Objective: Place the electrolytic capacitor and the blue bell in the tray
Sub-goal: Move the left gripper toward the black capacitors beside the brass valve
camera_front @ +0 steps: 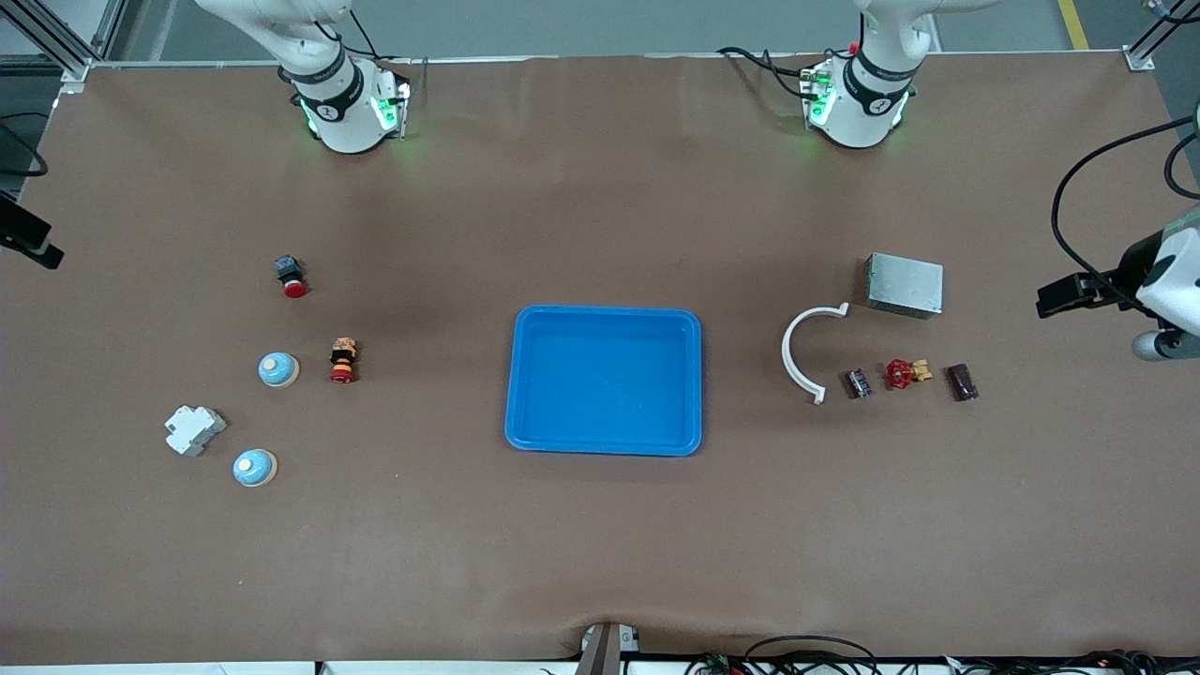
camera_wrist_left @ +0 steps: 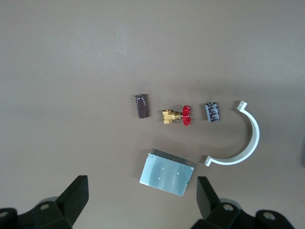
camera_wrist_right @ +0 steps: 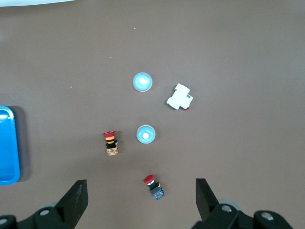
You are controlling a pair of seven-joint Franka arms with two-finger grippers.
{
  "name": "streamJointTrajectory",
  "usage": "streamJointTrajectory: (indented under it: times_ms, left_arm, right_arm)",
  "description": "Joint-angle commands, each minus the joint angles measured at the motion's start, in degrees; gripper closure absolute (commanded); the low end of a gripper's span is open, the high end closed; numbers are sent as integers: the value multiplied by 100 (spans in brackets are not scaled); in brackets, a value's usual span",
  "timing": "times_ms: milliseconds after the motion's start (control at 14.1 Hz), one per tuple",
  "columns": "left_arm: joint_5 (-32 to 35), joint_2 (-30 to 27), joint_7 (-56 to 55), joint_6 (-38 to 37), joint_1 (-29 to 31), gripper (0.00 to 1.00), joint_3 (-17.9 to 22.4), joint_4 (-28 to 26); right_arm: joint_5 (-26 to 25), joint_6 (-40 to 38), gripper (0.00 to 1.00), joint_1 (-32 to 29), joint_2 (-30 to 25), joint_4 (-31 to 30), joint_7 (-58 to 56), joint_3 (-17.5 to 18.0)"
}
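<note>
The bright blue tray point(camera_front: 605, 380) lies in the middle of the table; its edge also shows in the right wrist view point(camera_wrist_right: 8, 145). A small dark electrolytic capacitor point(camera_front: 858, 382) point(camera_wrist_left: 212, 111) lies toward the left arm's end, beside a white curved clamp. Two blue bells lie toward the right arm's end: one point(camera_front: 278, 369) point(camera_wrist_right: 146, 134) and one nearer the front camera point(camera_front: 254, 468) point(camera_wrist_right: 142, 82). My left gripper point(camera_wrist_left: 141, 191) hangs open high over the grey box. My right gripper point(camera_wrist_right: 141, 188) hangs open high over a red push button. My left gripper shows in the front view.
Near the capacitor are a white curved clamp point(camera_front: 804, 352), a grey metal box point(camera_front: 905, 285), a red-handled brass valve point(camera_front: 903, 374) and a brown block point(camera_front: 962, 382). By the bells are a red push button point(camera_front: 292, 277), a yellow-and-red button point(camera_front: 343, 361) and a white breaker point(camera_front: 194, 430).
</note>
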Motion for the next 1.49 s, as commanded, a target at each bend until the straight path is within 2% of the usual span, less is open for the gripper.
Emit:
streamJointTrajectory:
  times_ms: [0, 425, 567, 992, 1133, 1417]
  left_arm:
    - [-103, 293, 13, 63, 199, 0, -20, 86]
    - [-306, 1049, -48, 493, 348, 0, -28, 7]
    - [-298, 1181, -397, 625, 331, 0, -28, -54]
    - [-254, 1103, -830, 1591, 305, 0, -46, -827]
    - [-228, 1068, -1101, 2169, 287, 0, -55, -1204]
    - [-201, 1032, -1200, 2910, 296, 0, -55, -1733]
  right_arm:
    - [-14, 104, 0, -166, 85, -53, -124, 57]
    - [-5, 500, 0, -166, 182, -483, -116, 48]
    - [-5, 509, 0, -166, 182, -501, -116, 48]
    - [-5, 815, 0, -254, 253, -702, -133, 48]
    - [-66, 869, 0, -245, 270, -756, -299, 48]
    - [-49, 1413, 0, -280, 761, -826, -317, 57]
